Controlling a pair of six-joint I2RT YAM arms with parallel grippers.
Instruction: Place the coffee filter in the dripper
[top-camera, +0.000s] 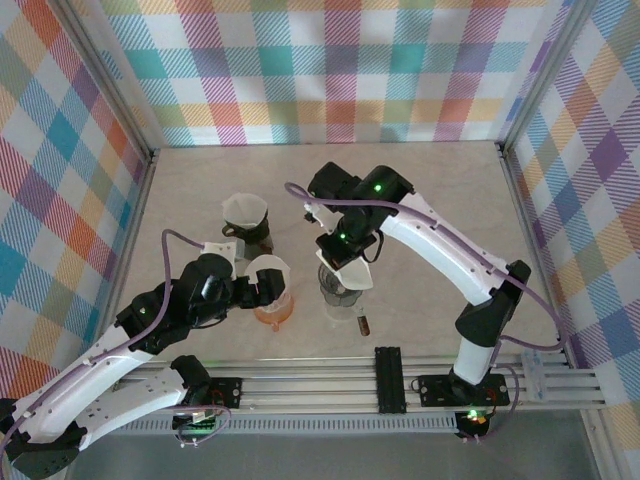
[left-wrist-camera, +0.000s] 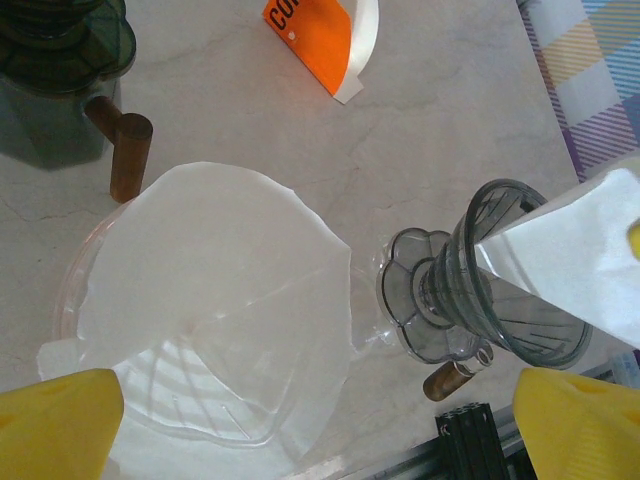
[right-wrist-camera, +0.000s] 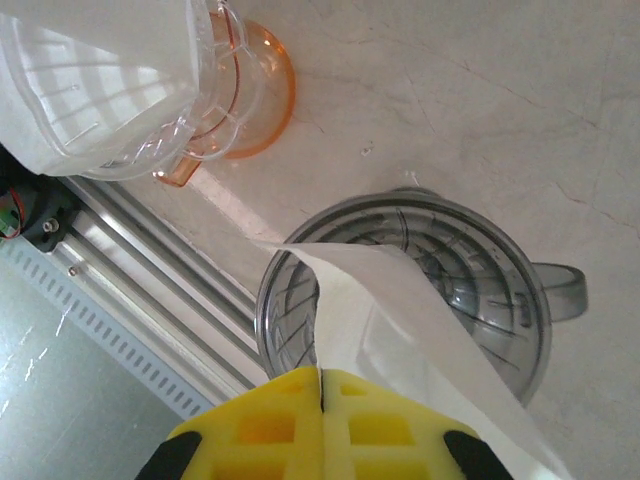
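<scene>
item 1: coffee filter (right-wrist-camera: 400, 320), opened into a cone, pinched by one edge in my right tool (right-wrist-camera: 322, 385), whose pads are closed on it. its lower corner sits at the mouth of the smoky dripper (right-wrist-camera: 480, 265), i judge so it can be lowered in.
item 2: left tool (left-wrist-camera: 320, 430), spread wide and holding nothing, above a clear dripper (left-wrist-camera: 70, 290) already lined with paper (left-wrist-camera: 220, 260).
item 3: orange label (left-wrist-camera: 310, 40), reads "co", the rest cut off.

white-shelled left arm (top-camera: 95, 375) and right arm (top-camera: 445, 245), black at joints; small green lights (top-camera: 378, 185); lilac cables (top-camera: 165, 245) looped alongside; yellow fingers (right-wrist-camera: 265, 425), grid-moulded; black bases (top-camera: 450, 385) at six o'clock.
</scene>
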